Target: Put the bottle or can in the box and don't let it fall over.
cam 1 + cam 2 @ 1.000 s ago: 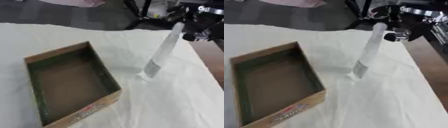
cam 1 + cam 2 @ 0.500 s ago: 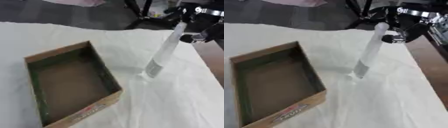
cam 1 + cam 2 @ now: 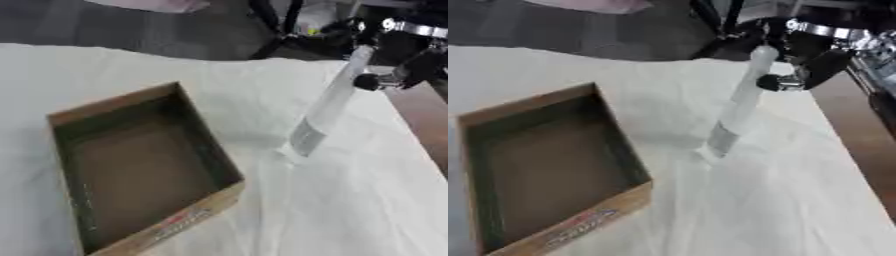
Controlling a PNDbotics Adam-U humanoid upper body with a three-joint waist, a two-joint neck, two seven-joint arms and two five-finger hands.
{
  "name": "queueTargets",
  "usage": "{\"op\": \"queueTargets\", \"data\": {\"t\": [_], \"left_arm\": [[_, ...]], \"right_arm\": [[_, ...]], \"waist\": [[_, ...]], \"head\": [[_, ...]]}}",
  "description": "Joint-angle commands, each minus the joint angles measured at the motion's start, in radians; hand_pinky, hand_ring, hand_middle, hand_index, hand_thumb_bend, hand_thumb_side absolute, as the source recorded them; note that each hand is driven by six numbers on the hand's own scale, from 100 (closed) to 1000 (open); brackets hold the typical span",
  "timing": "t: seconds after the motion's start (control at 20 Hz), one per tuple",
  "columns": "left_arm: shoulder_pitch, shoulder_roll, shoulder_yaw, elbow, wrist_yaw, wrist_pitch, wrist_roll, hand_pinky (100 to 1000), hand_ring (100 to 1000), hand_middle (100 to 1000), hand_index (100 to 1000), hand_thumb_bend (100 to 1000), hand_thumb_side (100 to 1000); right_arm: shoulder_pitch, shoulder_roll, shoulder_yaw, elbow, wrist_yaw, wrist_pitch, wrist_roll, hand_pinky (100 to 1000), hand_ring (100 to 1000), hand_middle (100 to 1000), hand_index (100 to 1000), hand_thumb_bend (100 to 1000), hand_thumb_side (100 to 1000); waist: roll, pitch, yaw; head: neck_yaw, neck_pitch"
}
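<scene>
Bottle (image 3: 735, 111) upright on white cloth (image 3: 367, 200), its top between curled fingers (image 3: 798, 80) of right hand (image 3: 820, 55), beside box (image 3: 131, 170)

White wrinkled cloth (image 3: 367, 210) covers the tabletop, creases running across it. At the right, a bare brown wooden edge (image 3: 846, 130) shows beside the cloth. Beyond the far edge lies dark grey floor (image 3: 105, 30), with black stand legs (image 3: 276, 25) splayed on it, and something pale pink (image 3: 592, 5) up top.
</scene>
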Motion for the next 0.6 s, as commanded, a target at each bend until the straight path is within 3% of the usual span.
{"op": "queueTargets", "data": {"t": [0.05,0.6], "left_arm": [[-0.007,0.01,0.008,-0.021,0.0,-0.001,-0.002,688,522,662,832,115,774],[-0.011,0.007,0.008,-0.021,0.0,0.003,-0.007,689,520,663,833,115,775]], "right_arm": [[-0.017,-0.027,-0.006,-0.023,-0.006,-0.008,0.02,888,932,958,822,383,274],[0.017,-0.035,-0.012,-0.047,-0.019,0.0,0.027,884,927,955,817,388,111]], "waist": [[0.002,-0.017,0.001],[0.001,-0.014,0.0]], "head": [[-0.003,-0.005],[-0.004,-0.009]]}}
